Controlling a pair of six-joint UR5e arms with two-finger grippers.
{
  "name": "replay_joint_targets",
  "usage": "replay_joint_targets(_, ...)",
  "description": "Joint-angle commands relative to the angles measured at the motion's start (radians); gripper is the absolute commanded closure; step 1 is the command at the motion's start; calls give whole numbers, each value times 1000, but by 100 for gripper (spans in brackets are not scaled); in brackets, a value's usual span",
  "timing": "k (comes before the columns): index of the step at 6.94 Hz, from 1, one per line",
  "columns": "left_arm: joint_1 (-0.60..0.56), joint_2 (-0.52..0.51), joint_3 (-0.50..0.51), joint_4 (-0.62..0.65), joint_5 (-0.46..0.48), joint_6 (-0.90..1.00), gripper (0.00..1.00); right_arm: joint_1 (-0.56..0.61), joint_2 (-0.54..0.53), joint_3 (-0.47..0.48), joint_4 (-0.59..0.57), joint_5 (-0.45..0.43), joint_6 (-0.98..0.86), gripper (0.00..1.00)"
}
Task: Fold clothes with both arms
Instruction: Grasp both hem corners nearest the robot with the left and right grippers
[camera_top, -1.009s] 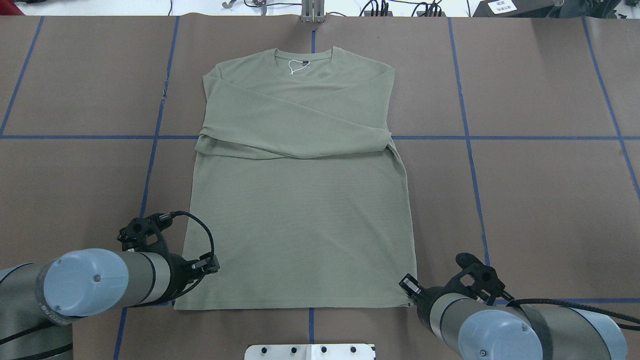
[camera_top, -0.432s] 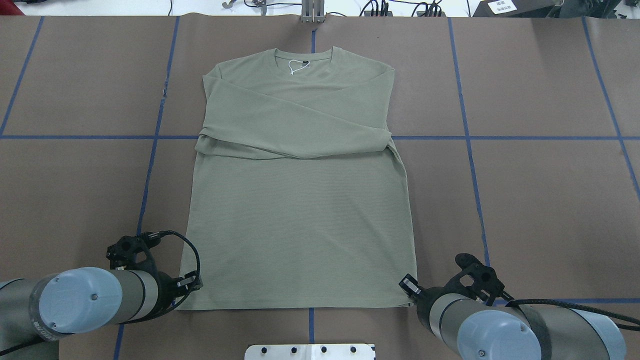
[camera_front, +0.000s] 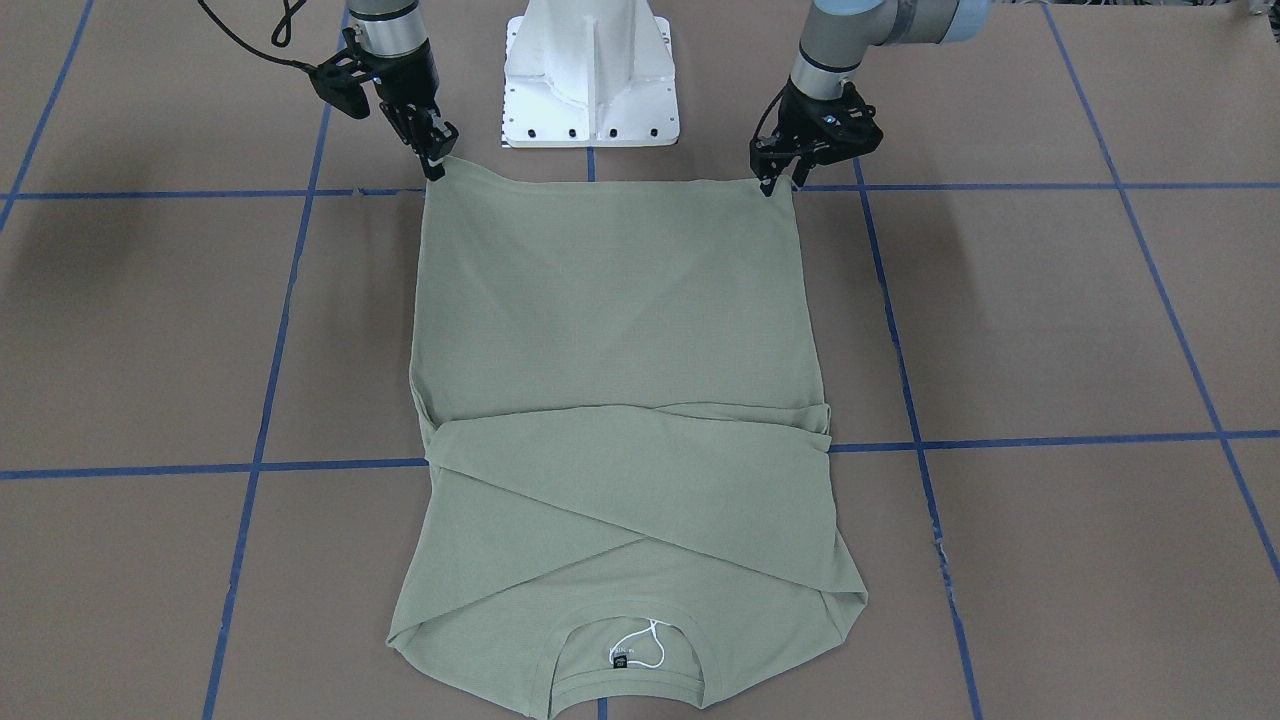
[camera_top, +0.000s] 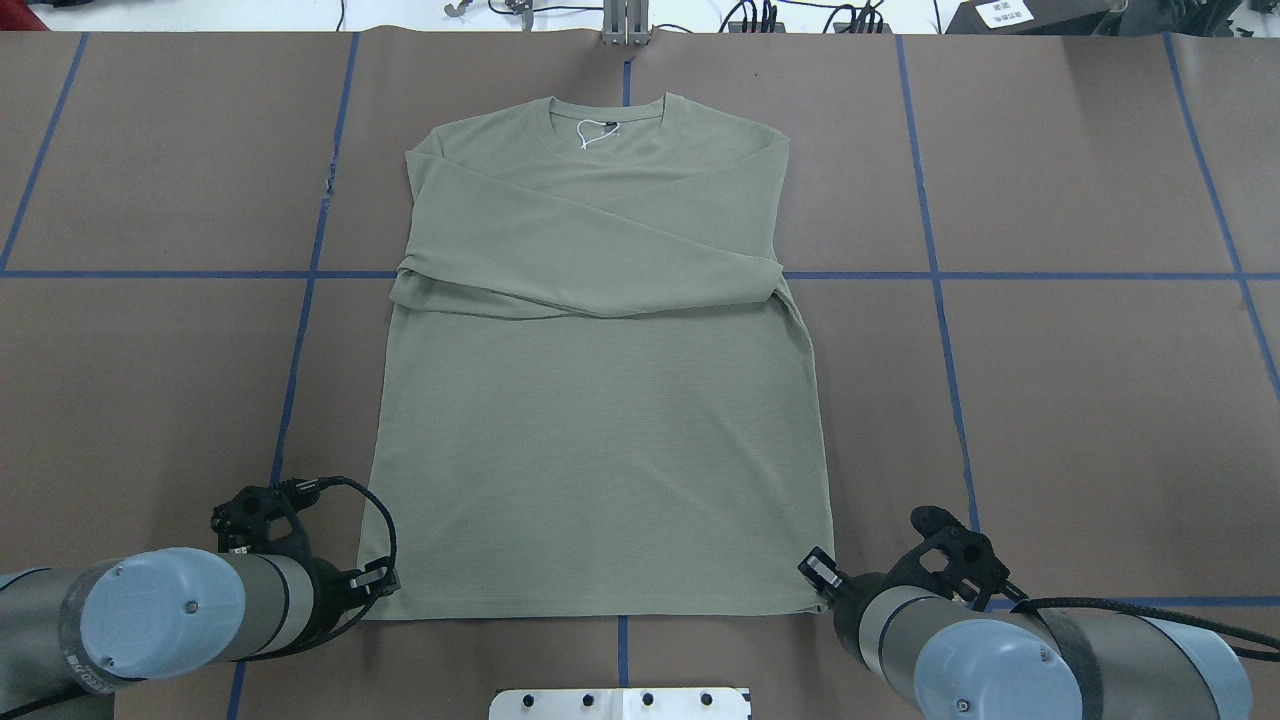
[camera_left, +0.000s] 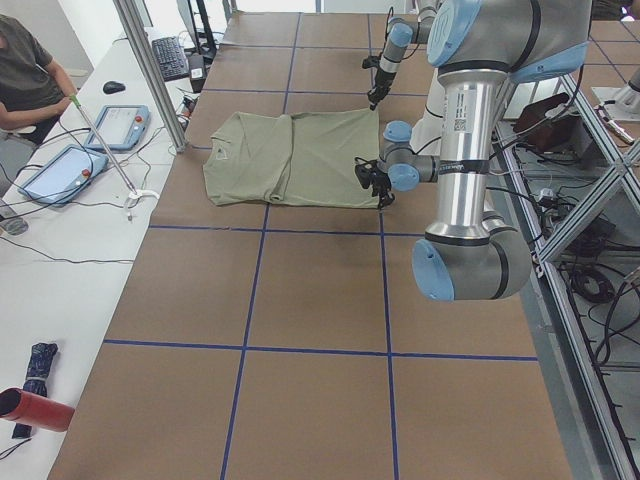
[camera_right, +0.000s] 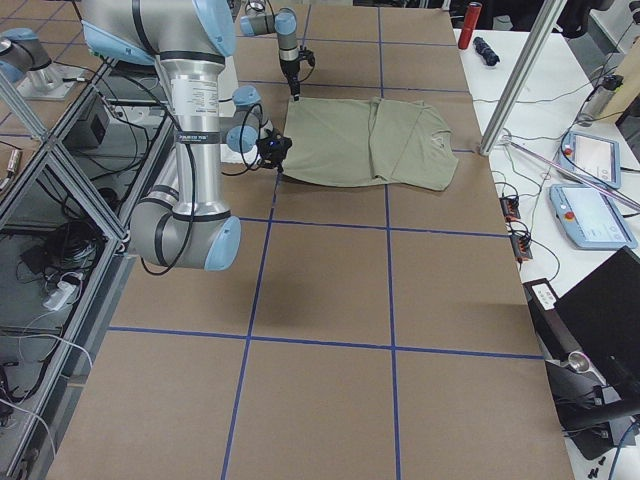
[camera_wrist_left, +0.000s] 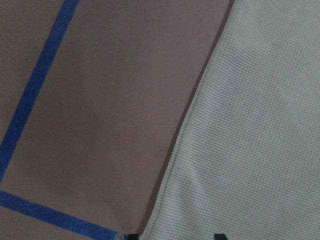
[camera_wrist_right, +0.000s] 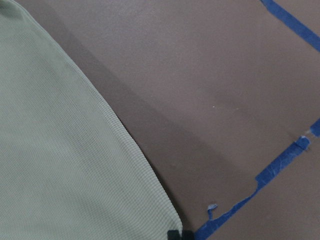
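The green shirt (camera_top: 600, 450) lies flat on the brown desk (camera_top: 1100, 400). Its long sleeves are folded across the chest, and its neck is far from the robot. The right gripper (camera_front: 437, 167) pinches one bottom corner. The left gripper (camera_front: 779, 182) is at the other corner, fingers apart.

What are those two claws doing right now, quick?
Left gripper: jaws open at the hem corner of the shirt, gripping nothing.
Right gripper: jaws closed, apparently pinching the shirt's other hem corner.
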Motion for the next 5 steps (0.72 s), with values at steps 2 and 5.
replay_joint_targets(2,8,14,0,0,-2,-4,41,1,2,0,0,0,0,100)
replay_joint_targets(5,15,14,2,0,-3,-4,43,3,2,0,0,0,0,100)
